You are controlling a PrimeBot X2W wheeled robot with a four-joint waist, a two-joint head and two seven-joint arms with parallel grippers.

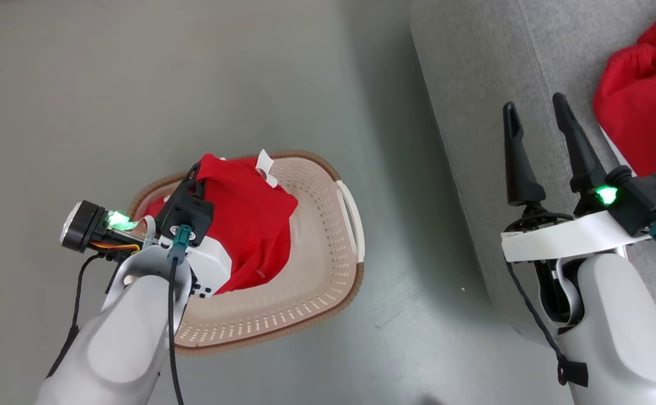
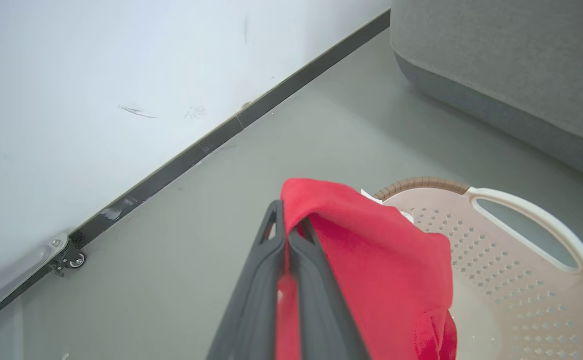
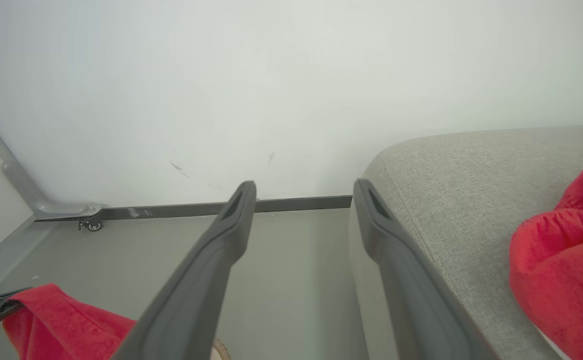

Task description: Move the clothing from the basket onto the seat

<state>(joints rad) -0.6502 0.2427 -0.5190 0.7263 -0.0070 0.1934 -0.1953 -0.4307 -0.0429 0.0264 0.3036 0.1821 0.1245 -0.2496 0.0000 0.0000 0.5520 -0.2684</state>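
left gripper (image 2: 289, 220) clamps clothing (image 2: 386, 280) | head: basket (image 1: 328, 264) beneath, red garment (image 1: 643, 112) on seat (image 1: 485, 84)

Basket (image 1: 317, 264) at 8 o'clock in the head view, garment (image 1: 255, 225) over its 10 o'clock part, seat (image 1: 485, 84) at its 3 o'clock, second garment (image 1: 643, 107) on the seat at 2 o'clock.

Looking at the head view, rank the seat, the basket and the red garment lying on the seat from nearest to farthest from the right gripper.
1. The seat, under the right gripper and its fingers.
2. The red garment on the seat, just to its right.
3. The basket, far off to its left on the floor.
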